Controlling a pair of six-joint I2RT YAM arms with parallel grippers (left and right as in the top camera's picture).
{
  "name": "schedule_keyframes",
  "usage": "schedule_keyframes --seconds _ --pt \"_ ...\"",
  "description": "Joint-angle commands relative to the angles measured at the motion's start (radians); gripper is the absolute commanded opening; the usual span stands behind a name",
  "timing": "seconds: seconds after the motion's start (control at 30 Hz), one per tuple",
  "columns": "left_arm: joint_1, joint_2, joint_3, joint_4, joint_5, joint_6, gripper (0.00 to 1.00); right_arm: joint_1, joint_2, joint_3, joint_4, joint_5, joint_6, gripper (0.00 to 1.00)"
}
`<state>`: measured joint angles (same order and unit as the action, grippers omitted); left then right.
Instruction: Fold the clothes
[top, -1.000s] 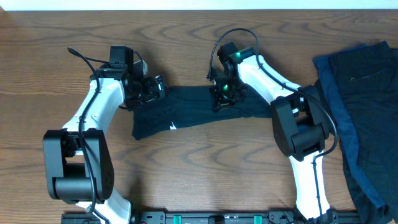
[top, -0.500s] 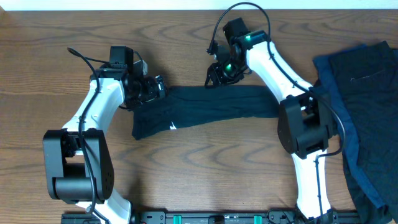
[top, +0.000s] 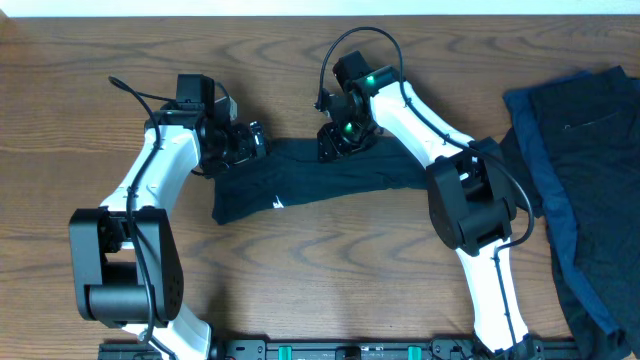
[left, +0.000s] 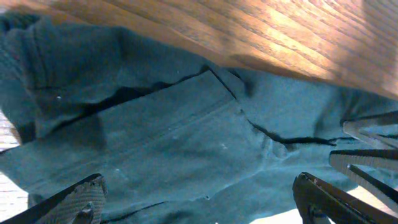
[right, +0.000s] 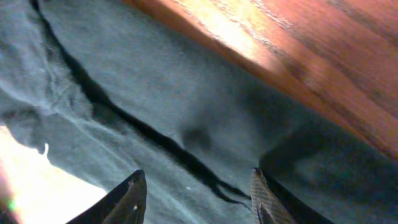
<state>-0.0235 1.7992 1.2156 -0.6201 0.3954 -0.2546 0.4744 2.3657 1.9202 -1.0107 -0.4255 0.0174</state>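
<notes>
A dark navy garment (top: 330, 180) lies folded into a long strip across the middle of the table, with a small white label (top: 278, 203) near its left end. My left gripper (top: 252, 142) hovers open over the strip's upper left corner; in the left wrist view its fingers (left: 79, 200) stand wide apart above the cloth (left: 186, 124). My right gripper (top: 335, 142) is open over the strip's upper edge. In the right wrist view its fingertips (right: 263, 199) straddle a dark fold line in the cloth (right: 155, 106) and grip nothing.
More clothes (top: 590, 190) lie piled at the right edge of the table, a brighter blue piece (top: 545, 170) along their left side. The right arm's base (top: 475, 210) stands at the table's front edge, in front of the strip's right end. Bare wooden table (top: 330, 270) lies in front.
My right gripper has opened and let go of the cloth. It lifted toward the far edge, then came down a little further left on the strip. The left arm has not moved.
</notes>
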Motion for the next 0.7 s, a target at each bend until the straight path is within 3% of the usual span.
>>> schedule_keyframes --seconds 0.0,0.4,0.67 --pt "-0.002 0.013 -0.015 0.0 -0.026 0.01 0.97 0.01 0.01 -0.029 0.001 0.017 -0.011 0.53" --pt "-0.002 0.013 -0.015 -0.002 -0.026 0.01 0.97 0.01 0.009 -0.06 -0.058 -0.183 -0.017 0.5" --pt "-0.002 0.013 -0.015 -0.002 -0.026 0.01 0.97 0.008 0.009 -0.06 -0.11 -0.196 -0.049 0.49"
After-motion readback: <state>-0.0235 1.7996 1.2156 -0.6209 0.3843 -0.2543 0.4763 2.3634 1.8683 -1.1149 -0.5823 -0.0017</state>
